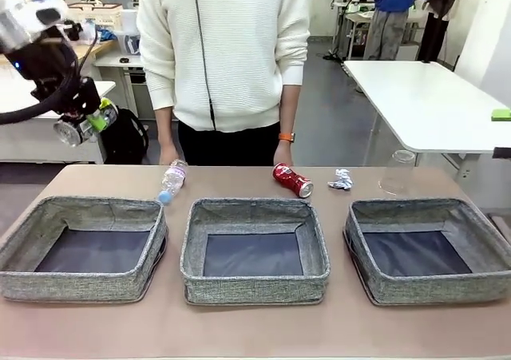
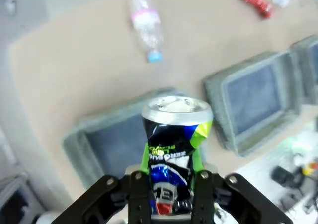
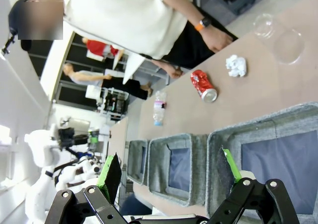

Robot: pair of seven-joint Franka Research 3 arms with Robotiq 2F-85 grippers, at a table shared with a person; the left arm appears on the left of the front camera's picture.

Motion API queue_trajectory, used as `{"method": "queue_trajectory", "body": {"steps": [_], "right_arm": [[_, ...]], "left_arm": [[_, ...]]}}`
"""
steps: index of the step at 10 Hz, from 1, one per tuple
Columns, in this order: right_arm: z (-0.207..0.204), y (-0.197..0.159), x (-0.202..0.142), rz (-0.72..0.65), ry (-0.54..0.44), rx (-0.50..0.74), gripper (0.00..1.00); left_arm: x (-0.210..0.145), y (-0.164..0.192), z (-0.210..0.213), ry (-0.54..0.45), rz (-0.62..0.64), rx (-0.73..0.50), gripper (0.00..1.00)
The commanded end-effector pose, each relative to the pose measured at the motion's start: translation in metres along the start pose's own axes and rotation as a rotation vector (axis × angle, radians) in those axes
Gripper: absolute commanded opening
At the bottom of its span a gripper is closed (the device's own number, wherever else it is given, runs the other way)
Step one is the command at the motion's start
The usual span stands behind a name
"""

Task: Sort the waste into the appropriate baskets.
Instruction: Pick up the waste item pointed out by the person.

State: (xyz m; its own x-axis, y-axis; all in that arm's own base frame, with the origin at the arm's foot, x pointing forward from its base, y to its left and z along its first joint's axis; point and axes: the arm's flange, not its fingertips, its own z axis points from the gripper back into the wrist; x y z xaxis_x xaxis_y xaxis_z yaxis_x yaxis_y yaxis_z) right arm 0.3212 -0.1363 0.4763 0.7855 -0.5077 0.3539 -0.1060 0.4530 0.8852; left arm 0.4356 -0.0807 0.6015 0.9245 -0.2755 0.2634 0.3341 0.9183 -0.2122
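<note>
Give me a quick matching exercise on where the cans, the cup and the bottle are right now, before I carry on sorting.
Things:
1. dark multicoloured can
2. red can
3. clear plastic cup
4. clear plastic bottle

Places:
A. standing beyond the right basket
B. clamped in the left gripper, in the air
C. lying beyond the middle basket
D. lying beyond the left basket's far right corner

Pairs: 1-B, 2-C, 3-A, 4-D.
</note>
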Motion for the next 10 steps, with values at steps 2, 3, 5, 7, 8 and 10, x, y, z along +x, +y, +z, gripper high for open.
{"method": "queue_trajectory", "body": {"steps": [2, 3, 5, 7, 8, 10], "right_arm": [[-0.002, -0.001, 0.003, 0.025, -0.017, 0.024, 1.0], [-0.002, -0.001, 0.003, 0.025, -0.017, 0.024, 1.0], [-0.002, -0.001, 0.003, 0.025, -0.017, 0.024, 1.0], [-0.002, -0.001, 0.003, 0.025, -0.017, 0.024, 1.0], [-0.002, -0.001, 0.003, 0.025, -0.017, 0.024, 1.0], [-0.002, -0.001, 0.003, 0.025, -0.017, 0.024, 1.0]], "left_arm": [[0.036, -0.118, 0.058, 0.048, 0.195, 0.096, 0.33], [0.043, -0.148, 0.072, 0.057, 0.203, 0.074, 0.33], [0.056, -0.199, 0.092, 0.065, 0.244, 0.065, 0.33], [0.063, -0.236, 0.1, 0.057, 0.297, 0.053, 0.33], [0.063, -0.255, 0.103, 0.072, 0.285, 0.043, 0.33], [0.063, -0.29, 0.097, 0.07, 0.269, 0.039, 0.33]]}}
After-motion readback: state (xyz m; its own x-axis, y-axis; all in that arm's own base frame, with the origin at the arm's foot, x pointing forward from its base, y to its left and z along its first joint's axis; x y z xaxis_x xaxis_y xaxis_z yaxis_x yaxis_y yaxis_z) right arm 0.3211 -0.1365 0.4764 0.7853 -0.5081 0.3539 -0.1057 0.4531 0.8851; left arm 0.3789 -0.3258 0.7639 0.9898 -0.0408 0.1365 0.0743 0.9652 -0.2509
